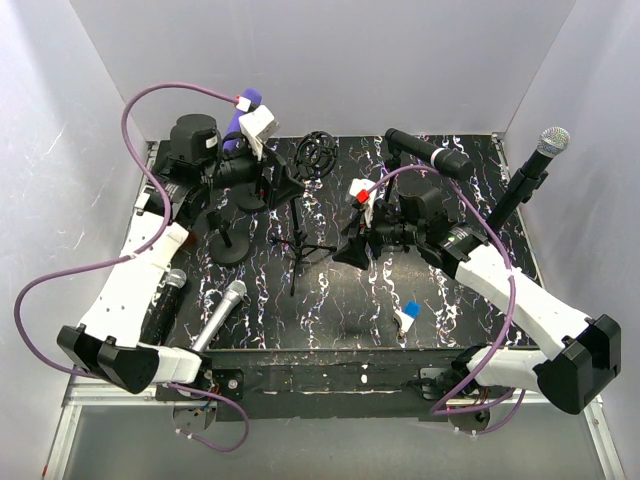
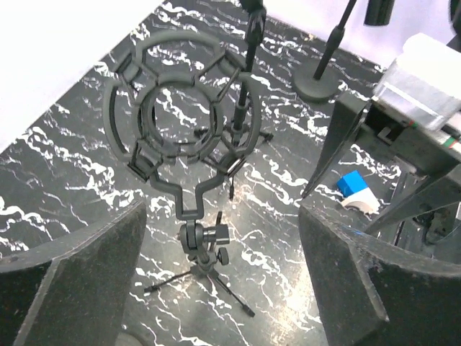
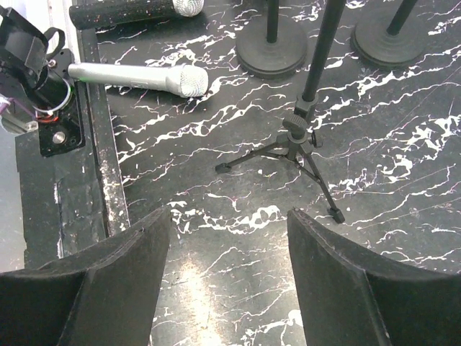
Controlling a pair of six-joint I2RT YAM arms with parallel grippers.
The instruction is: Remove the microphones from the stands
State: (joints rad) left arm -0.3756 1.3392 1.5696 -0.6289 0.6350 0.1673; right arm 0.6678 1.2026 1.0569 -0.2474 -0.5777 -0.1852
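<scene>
The black, white-veined table (image 1: 350, 310) carries a silver microphone (image 1: 222, 313) lying flat at 8 o'clock, with a black microphone (image 1: 163, 308) beside it nearer the edge. A tripod stand (image 1: 298, 255) stands near centre, a round-base stand (image 1: 232, 248) at 9 o'clock, and a small blue-and-white block (image 1: 408, 314) at 5 o'clock.

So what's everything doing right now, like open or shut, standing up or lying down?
left gripper: open, holding nothing
right gripper: open, holding nothing
shock mount: upright on its tripod stand, ring empty
silver microphone: lying flat on the table
black microphone: lying flat beside the silver one
sparkly-headed microphone: tilted, head up, at the table's right edge
</scene>
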